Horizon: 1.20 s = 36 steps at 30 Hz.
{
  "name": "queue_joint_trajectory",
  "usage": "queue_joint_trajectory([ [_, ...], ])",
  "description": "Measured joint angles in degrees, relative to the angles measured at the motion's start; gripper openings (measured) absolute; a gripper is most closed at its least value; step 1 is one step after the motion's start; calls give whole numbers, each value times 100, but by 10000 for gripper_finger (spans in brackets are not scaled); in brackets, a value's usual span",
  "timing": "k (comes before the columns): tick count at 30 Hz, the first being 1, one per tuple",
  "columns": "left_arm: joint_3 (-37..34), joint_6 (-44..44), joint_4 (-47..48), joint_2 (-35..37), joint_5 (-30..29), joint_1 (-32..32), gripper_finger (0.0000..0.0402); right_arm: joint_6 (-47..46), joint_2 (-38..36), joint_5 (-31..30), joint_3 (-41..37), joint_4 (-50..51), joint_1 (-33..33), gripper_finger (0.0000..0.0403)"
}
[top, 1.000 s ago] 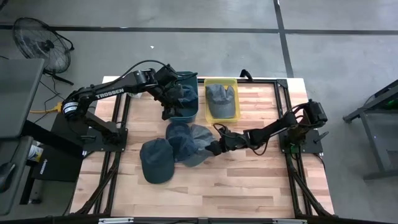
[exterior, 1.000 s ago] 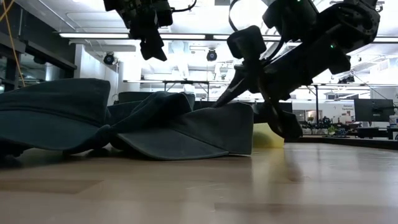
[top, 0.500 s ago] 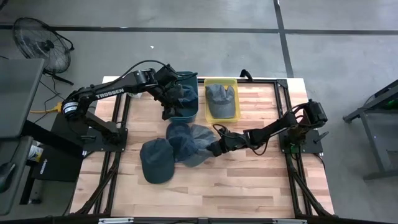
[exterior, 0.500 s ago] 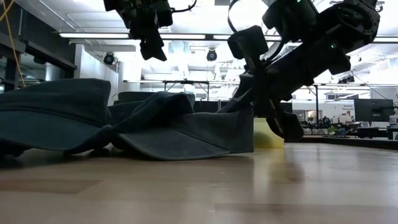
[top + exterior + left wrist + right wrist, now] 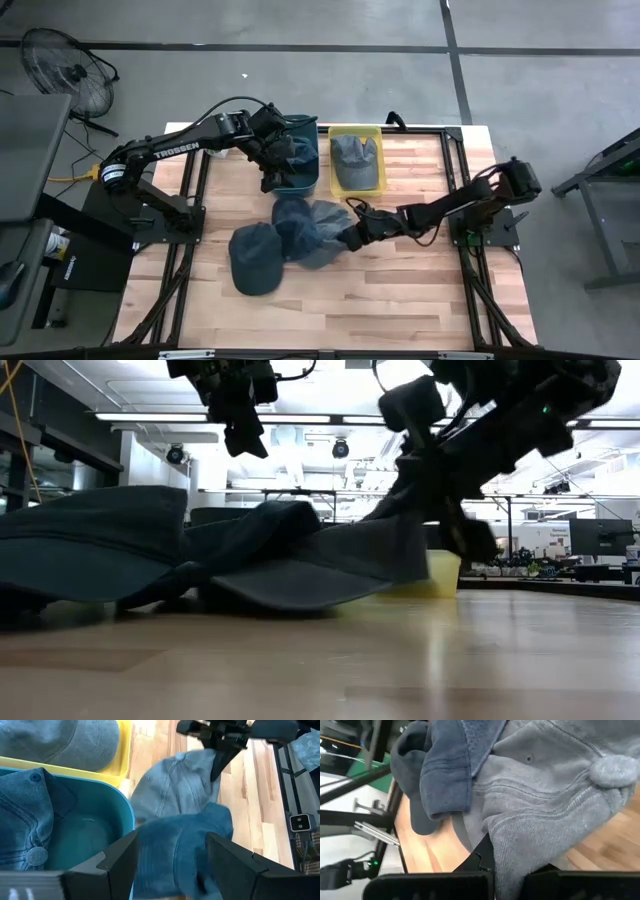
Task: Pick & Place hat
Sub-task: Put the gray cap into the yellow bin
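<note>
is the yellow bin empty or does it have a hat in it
Not empty. The yellow bin holds one grey cap, seen from above lying inside its walls; the left wrist view shows it there too.

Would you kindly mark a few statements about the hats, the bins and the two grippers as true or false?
1. The right gripper is shut on the grey hat. True.
2. The yellow bin is empty. False: a grey cap lies in it.
3. The left gripper hangs over the teal bin with its fingers apart. True.
4. The left gripper holds a hat. False: nothing shows between its fingers in the left wrist view.
5. Three hats lie on the table in separate spots, none touching. False: the grey hat, a blue hat and a dark blue hat overlap in one cluster.
</note>
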<state>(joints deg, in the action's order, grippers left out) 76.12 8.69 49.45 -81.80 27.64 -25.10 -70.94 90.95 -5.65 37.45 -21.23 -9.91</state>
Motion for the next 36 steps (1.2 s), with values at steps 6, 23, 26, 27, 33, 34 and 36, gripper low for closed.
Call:
queue_joint_trajectory([
  [6,-1,-17,0,-1,54,0,225,159,-902,50,0,1371,-28,1],
  [23,-2,-33,-2,-2,55,2,225,1769,-1986,-13,1538,4605,-114,0],
  [26,-2,-36,-2,-1,55,2,225,2128,-1787,-103,2178,5330,-114,0],
  [27,-2,-39,-2,-2,55,1,225,2237,-1712,-141,2381,5558,-114,0],
  [33,-2,-109,-7,-2,59,2,225,2895,-1295,-297,3333,6634,-114,0],
  [34,-2,-136,-24,-2,76,0,225,3028,-1259,-293,3432,6697,-114,0],
  [36,-2,-148,-104,-2,183,0,225,3284,-1220,-250,3593,6775,-128,0],
])
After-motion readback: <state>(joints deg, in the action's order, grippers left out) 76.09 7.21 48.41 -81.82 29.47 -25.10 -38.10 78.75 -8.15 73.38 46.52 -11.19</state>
